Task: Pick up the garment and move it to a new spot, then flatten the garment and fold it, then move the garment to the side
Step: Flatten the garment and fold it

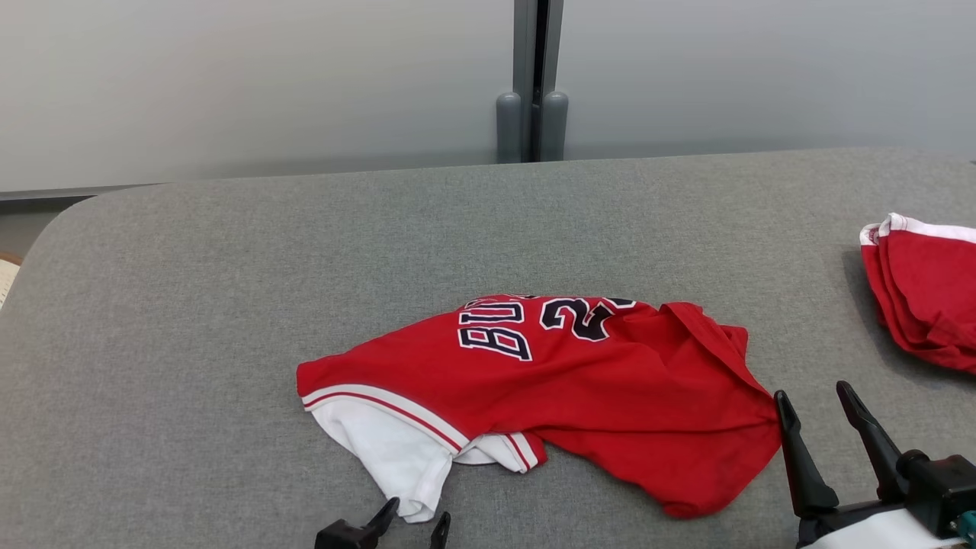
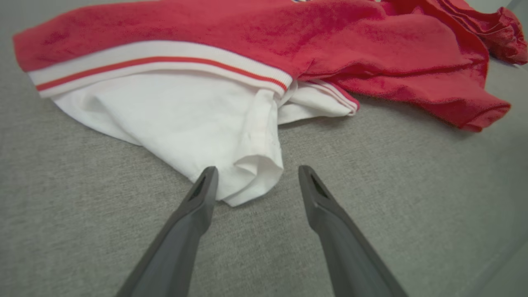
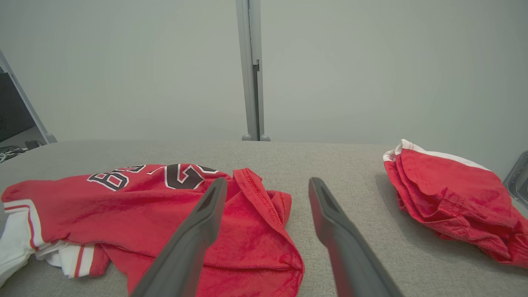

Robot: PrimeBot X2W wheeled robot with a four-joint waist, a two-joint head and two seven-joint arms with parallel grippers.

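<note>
Head cam looks down across table (image 1: 229,252); left wrist low and close, right higher; all 3 share garment (image 1: 579,374).

Long, dark, tapered jaws — black wrist block (image 1: 939,479), white forearm (image 1: 884,535), teal fleck (image 1: 968,526)

Red-and-white garment (image 1: 579,381), striped trim; grey table (image 1: 229,305)
</note>
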